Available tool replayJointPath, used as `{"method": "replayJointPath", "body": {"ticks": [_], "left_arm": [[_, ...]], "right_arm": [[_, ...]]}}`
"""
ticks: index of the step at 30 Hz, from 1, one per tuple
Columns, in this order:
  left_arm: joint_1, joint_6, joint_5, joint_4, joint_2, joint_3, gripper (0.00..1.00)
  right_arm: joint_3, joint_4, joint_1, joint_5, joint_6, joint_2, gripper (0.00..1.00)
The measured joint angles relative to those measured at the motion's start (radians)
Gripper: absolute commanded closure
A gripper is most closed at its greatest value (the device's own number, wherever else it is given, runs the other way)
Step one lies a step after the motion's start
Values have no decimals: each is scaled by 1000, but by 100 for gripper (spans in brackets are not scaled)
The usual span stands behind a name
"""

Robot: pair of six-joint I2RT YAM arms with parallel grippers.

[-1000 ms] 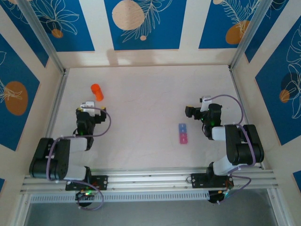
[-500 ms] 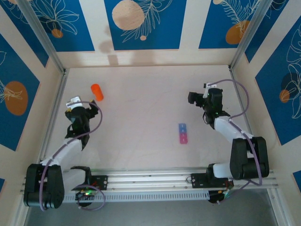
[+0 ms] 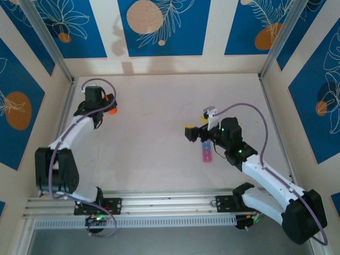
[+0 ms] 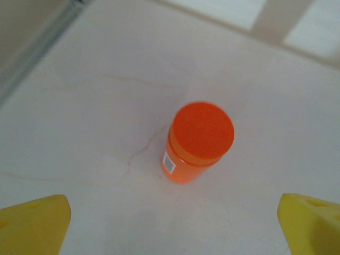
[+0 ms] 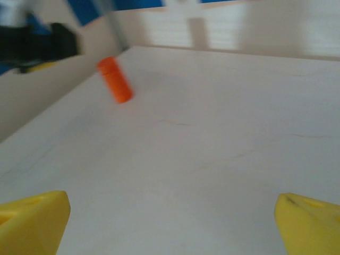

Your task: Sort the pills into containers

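Observation:
The containers [image 3: 206, 154], a short strip of joined translucent boxes, lie right of the table's middle; purple and pink show, and the far end is under my right arm. My right gripper [image 3: 195, 129] hangs just beyond and left of the strip, open, with bare table between its yellow fingertips [image 5: 33, 220]. My left gripper [image 3: 101, 105] is at the back left, open, right beside the upright orange bottle [image 3: 111, 109]. In the left wrist view the orange bottle [image 4: 199, 142] stands ahead of the widely spread yellow fingertips [image 4: 33, 227], not between them. No pills can be seen.
The orange bottle [image 5: 115, 79] appears far off in the right wrist view, with my left arm [image 5: 37, 45] dark beside it. A metal rail [image 3: 65, 114] lines the table's left edge close to the bottle. Patterned walls enclose the table.
My left arm has stretched toward the back up to the orange bottle. My right arm has swung left and up over the containers. Both grippers stayed open.

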Motion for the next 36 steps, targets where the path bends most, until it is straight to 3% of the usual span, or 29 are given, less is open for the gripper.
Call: {"method": "replayJointPath", "body": {"ticks": [8, 21, 25, 30, 36], "left_arm": [[0, 8, 21, -99, 180, 137, 6], [0, 80, -4, -150, 367, 333, 16], [0, 80, 6, -138, 353, 313, 15], [0, 76, 18, -108, 187, 148, 15], [0, 73, 41, -59, -9, 21, 12]], "right_arm": [[-30, 120, 45, -124, -42, -47, 1], [-32, 135, 47, -124, -53, -58, 1], [-10, 58, 52, 22, -21, -48, 1], [87, -225, 53, 336, 154, 1, 2], [74, -491, 53, 480, 357, 82, 5]]}}
